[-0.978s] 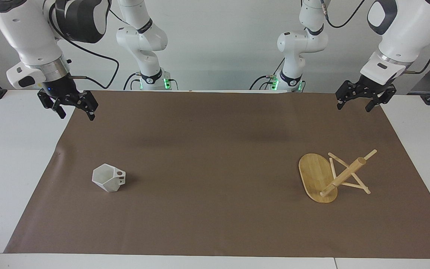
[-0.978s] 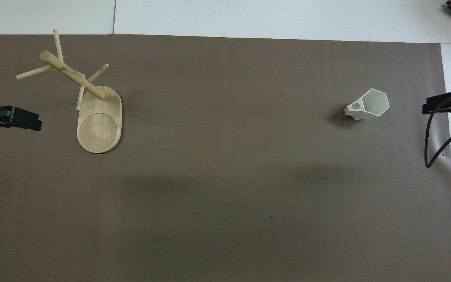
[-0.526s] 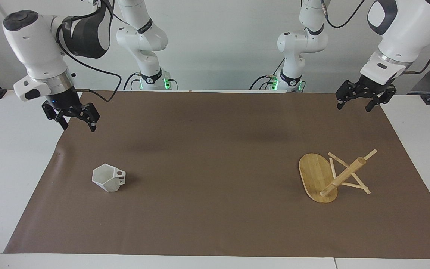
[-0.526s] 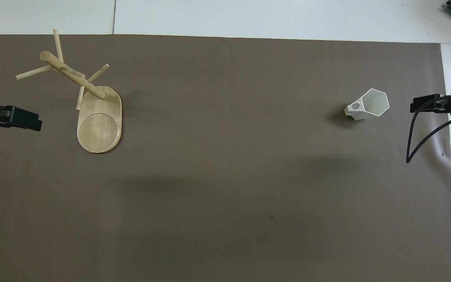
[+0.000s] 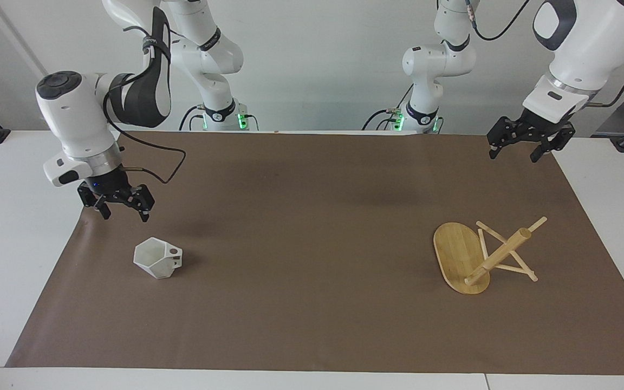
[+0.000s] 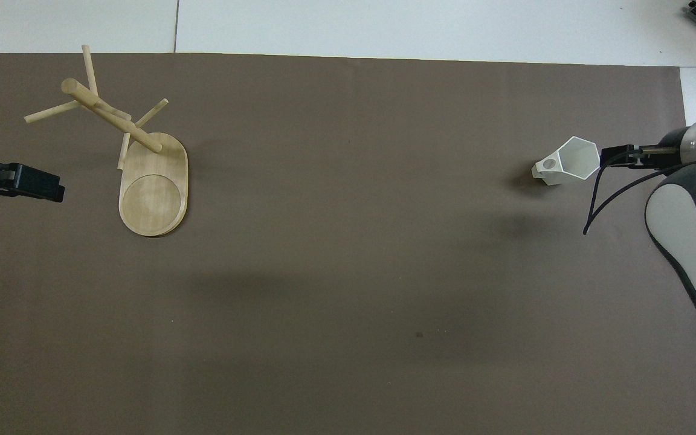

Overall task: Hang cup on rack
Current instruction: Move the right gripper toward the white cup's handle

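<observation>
The white faceted cup (image 5: 157,259) (image 6: 570,161) sits on the brown mat toward the right arm's end, its holed handle pointing toward the table's middle. My right gripper (image 5: 122,213) (image 6: 617,157) hangs open and empty over the mat just beside the cup, not touching it. The bamboo rack (image 5: 479,254) (image 6: 142,163) stands on its oval base toward the left arm's end, with thin pegs sticking out of its post. My left gripper (image 5: 512,156) (image 6: 34,184) waits open and empty over the mat's corner close to its own base.
The brown mat (image 5: 312,271) covers most of the white table (image 5: 8,216). A black cable (image 5: 155,162) loops off the right wrist above the mat. White table strips border the mat on all sides.
My right arm has come down and swung in over the mat toward the cup, still open. The left arm, cup and rack have not moved.
</observation>
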